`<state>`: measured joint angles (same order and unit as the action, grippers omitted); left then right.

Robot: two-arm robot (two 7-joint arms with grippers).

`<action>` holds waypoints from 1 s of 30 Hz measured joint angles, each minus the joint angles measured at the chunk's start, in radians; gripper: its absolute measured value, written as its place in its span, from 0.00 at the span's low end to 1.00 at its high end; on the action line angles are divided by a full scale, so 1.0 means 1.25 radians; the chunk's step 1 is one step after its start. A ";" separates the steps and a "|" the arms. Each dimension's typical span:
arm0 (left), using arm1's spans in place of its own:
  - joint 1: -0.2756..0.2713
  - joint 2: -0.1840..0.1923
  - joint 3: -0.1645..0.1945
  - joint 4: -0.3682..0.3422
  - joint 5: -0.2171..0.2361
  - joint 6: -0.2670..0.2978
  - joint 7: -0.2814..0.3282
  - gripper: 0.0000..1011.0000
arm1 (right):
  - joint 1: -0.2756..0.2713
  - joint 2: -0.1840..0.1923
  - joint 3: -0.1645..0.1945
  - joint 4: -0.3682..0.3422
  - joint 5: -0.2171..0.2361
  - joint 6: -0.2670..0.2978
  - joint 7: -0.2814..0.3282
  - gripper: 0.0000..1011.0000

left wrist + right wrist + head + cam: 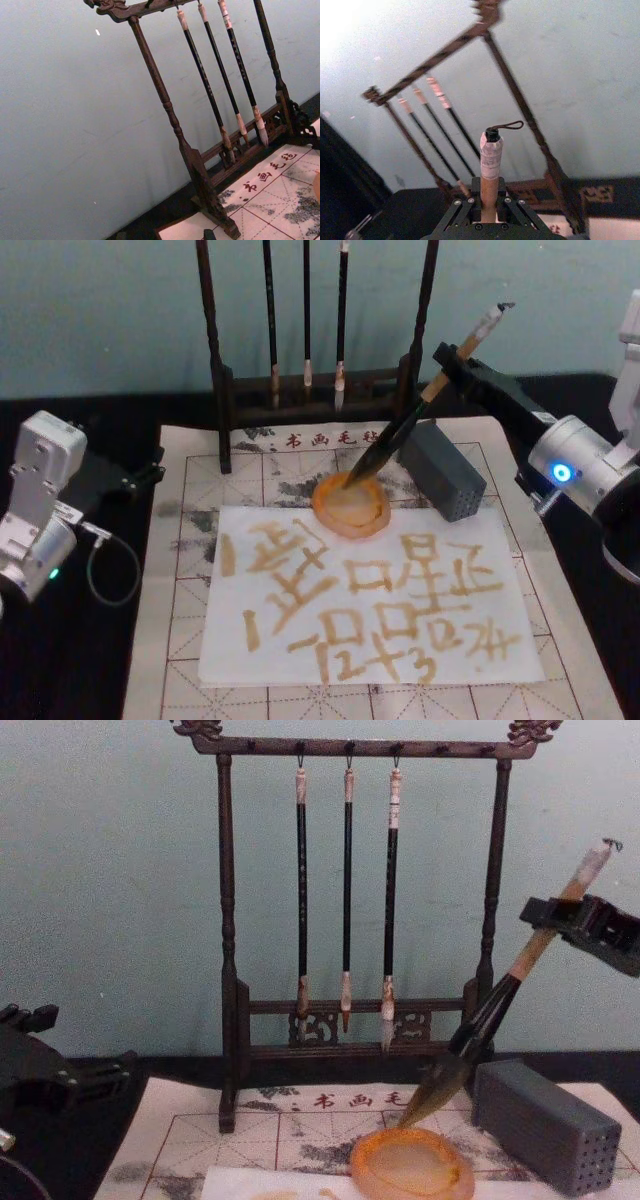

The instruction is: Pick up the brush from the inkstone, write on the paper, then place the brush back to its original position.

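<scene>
- Right gripper (452,362): the jaws are being pressed onto the brush (420,408), high on the tan handle, just below the taped end. Nothing else is being gripped.
- The brush is being held tilted, with the taped end up and to the robot's right and the bristles down and to the left.
- The tip is being rested in, or just over, the far side of the inkstone (322,512). Contact cannot be told. The tip is lying well below the jaws and left of them.
- Risk: with the grip this high, a long lever is being carried. Any wrist twist is likely to be magnified at the tip, so the dish could get shoved or tipped.
- Risk: the block (445,472) is sitting just beside the brush head and the rack (415,335) post just behind the handle. Either could be clipped by a sideways swing.
- Risk: the handle could slide through the jaws if the tip is pressed down hard.
- The paper (232,658) is lying just in front of the inkstone and is already covered in yellowish marks.
- Left gripper (135,478): being parked on the left, off the mat.
</scene>
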<state>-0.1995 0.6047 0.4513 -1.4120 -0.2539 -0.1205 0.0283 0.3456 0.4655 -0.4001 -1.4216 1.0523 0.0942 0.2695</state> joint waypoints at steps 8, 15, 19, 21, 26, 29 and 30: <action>0.000 0.000 0.000 0.000 0.000 0.000 0.000 0.99 | -0.037 0.033 -0.003 -0.053 -0.053 -0.041 0.070 0.18; 0.000 0.000 0.000 0.000 0.000 0.000 0.000 0.99 | -0.066 0.050 -0.010 -0.092 -0.089 -0.059 0.128 0.18; 0.000 0.000 0.000 0.000 0.000 0.000 0.000 0.99 | -0.074 0.055 -0.017 -0.107 -0.106 -0.066 0.158 0.18; 0.000 0.000 0.000 0.000 0.000 0.000 0.000 0.99 | -0.077 0.056 -0.022 -0.115 -0.118 -0.072 0.176 0.18; 0.000 0.000 0.000 0.000 0.000 0.000 0.000 0.99 | -0.081 0.058 -0.037 -0.126 -0.139 -0.079 0.209 0.18; 0.000 0.000 0.000 0.000 0.000 0.000 0.000 0.99 | -0.082 0.058 -0.048 -0.130 -0.151 -0.081 0.228 0.18; 0.000 0.000 0.000 0.000 0.000 0.000 0.000 0.99 | -0.082 0.058 -0.054 -0.131 -0.159 -0.082 0.236 0.18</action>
<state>-0.1995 0.6047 0.4514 -1.4120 -0.2539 -0.1205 0.0283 0.2427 0.5383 -0.4677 -1.5849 0.8535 -0.0085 0.5646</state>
